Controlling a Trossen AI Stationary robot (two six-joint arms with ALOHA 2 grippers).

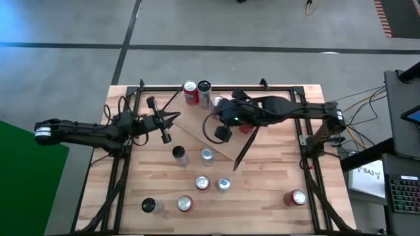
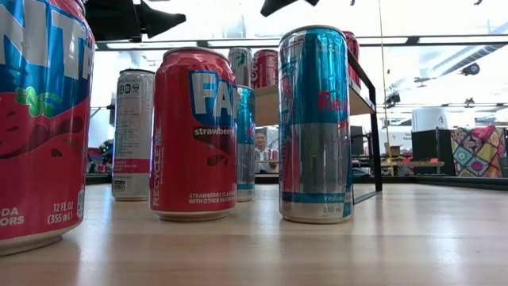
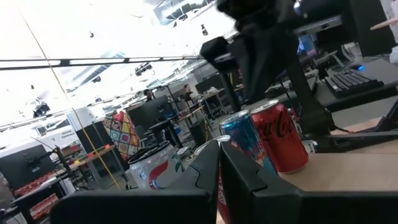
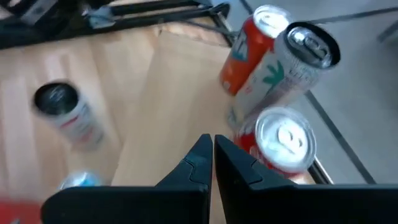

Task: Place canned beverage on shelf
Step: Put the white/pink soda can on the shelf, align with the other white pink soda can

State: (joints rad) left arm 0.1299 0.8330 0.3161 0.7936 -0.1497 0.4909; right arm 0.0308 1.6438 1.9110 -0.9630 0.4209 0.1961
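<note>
The shelf (image 1: 197,123) is a light-wood plank lying slantwise at the table's far middle, with a black frame at its end (image 1: 241,152). Three cans stand on its far end: an orange-red one (image 4: 252,46), a white one with green print (image 4: 292,68) and a red one (image 4: 280,146). My right gripper (image 4: 212,140) is shut and empty; it hovers over the shelf right beside the red can (image 1: 218,110). My left gripper (image 3: 219,149) is shut and empty, to the left of the shelf (image 1: 172,118).
Several more cans stand on the tabletop in front of the shelf, among them a dark-topped one (image 1: 178,154), a silver one (image 1: 207,156), a red one (image 1: 185,204) and one near the right front (image 1: 296,197). Black frame rails run along both table sides.
</note>
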